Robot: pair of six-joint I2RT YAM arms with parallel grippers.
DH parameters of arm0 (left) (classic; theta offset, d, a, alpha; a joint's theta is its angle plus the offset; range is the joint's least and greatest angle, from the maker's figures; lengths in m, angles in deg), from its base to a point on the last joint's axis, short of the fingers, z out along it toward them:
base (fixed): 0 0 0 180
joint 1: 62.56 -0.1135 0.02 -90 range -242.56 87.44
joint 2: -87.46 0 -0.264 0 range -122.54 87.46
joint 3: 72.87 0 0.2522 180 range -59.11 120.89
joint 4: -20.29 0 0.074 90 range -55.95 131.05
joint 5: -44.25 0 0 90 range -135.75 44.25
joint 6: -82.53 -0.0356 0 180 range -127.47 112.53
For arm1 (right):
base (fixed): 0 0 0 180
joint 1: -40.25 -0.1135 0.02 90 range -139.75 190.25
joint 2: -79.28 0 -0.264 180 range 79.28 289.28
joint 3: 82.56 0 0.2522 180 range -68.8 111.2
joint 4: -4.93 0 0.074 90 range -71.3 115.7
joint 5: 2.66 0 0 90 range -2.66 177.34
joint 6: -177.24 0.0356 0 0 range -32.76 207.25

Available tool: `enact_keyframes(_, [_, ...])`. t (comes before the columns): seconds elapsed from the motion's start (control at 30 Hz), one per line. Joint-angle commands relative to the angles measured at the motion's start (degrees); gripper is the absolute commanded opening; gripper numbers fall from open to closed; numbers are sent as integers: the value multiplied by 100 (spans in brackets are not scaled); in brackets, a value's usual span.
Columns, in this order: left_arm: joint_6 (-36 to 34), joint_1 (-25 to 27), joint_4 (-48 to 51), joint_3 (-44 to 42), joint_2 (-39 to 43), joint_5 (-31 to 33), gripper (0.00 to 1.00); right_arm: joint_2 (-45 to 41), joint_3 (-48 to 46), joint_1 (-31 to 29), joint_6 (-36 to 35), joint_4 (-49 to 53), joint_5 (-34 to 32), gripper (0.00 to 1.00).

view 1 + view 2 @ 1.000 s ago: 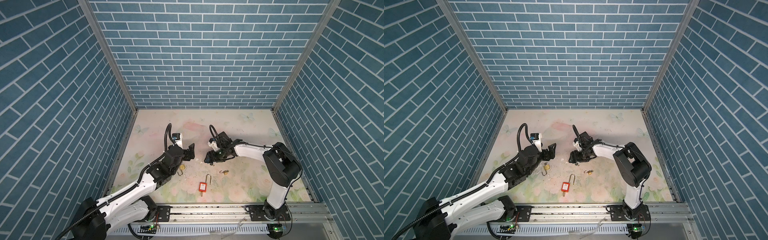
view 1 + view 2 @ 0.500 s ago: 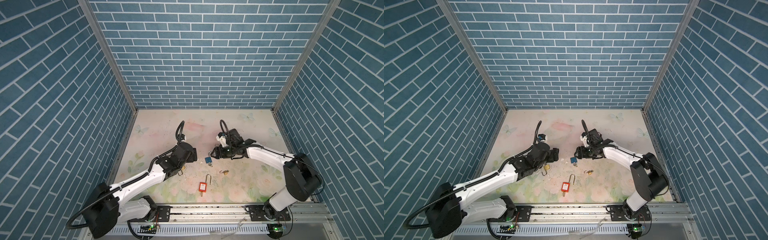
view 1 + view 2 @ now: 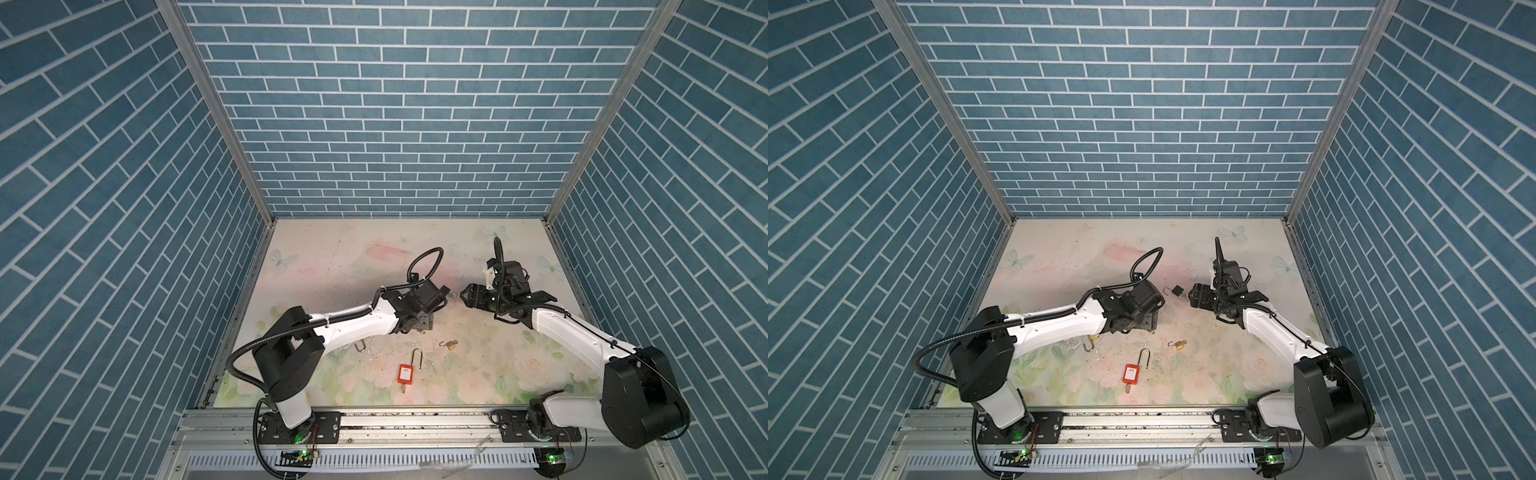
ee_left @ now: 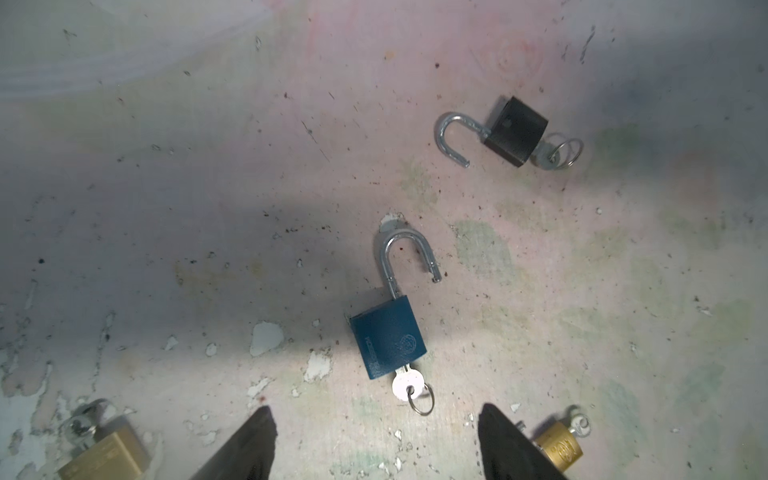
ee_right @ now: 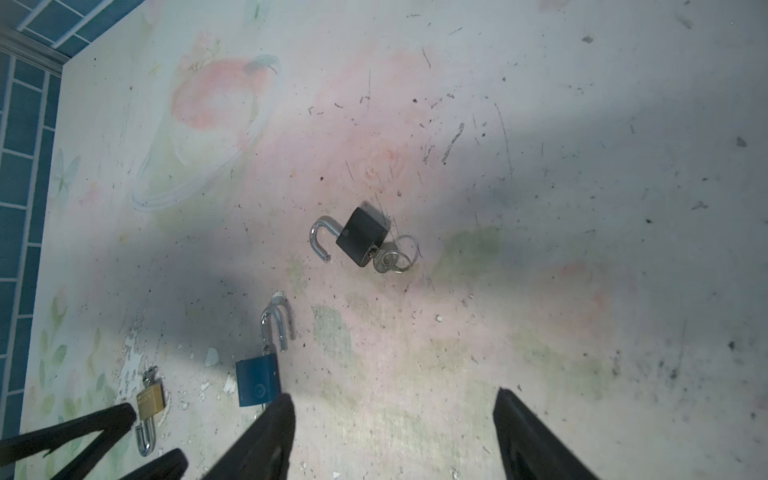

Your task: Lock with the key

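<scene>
Nothing locked yet, barely started
Left pincer (image 4: 376, 411) gapes empty, open blue padlock (image 4: 388, 343) just ahead; right pincer (image 5: 395, 397) spread too, open black padlock (image 5: 362, 242) farther ahead — keys (image 4: 407, 384) in both.

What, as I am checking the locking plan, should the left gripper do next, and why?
Probably lower the left gripper onto the blue padlock: it lies untouched just ahead of the open jaws, shackle open and key inserted, so it needs steadying first.

A black padlock (image 3: 1178, 291), shackle open, is seen on the table (image 3: 1059, 257) just beside the right gripper (image 3: 1192, 298); a red padlock (image 3: 1131, 373) and a brass padlock (image 3: 1179, 345) are laid nearer the front.
</scene>
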Motion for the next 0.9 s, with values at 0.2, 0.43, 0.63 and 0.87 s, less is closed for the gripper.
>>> enact_keyframes(0.2, [792, 28, 1231, 981, -986, 77, 77, 91, -223, 86, 136, -643, 306, 76])
enact_keyframes(0.43, [1000, -45, 1653, 1580, -1587, -22, 71, 105, -299, 178, 82, -770, 426, 76])
enact_keyframes(0.63, [1195, -122, 1963, 1940, -1972, -110, 68, 43, -334, 308, 29, -827, 549, 75])
enact_keyframes(0.87, [1241, -188, 1893, 1945, -2132, -234, 63, 4, -342, 370, 24, -859, 634, 75])
